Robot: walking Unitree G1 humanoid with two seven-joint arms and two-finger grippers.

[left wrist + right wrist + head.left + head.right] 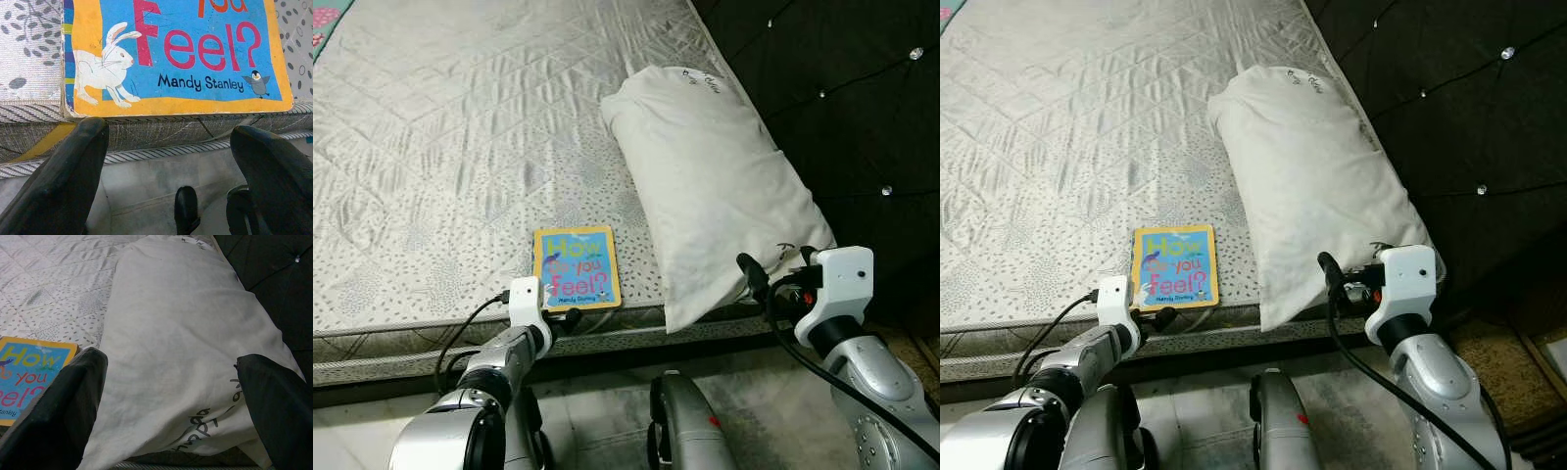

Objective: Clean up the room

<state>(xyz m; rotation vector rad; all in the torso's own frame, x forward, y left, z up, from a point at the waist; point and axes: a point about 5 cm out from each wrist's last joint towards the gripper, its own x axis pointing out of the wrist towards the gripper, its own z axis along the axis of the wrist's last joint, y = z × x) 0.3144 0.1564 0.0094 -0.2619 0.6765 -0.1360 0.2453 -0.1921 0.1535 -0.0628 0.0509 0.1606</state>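
My left claw (166, 161) hangs released just below the mattress (460, 147) edge, low in the frame, where the book (576, 266) lies flat. My right claw (171, 401) is spread wide before the white pillow (715, 176) at right.

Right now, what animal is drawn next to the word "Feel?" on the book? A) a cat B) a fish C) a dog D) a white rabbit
D: the left wrist view shows a white rabbit on the book cover, left of the pink letters.
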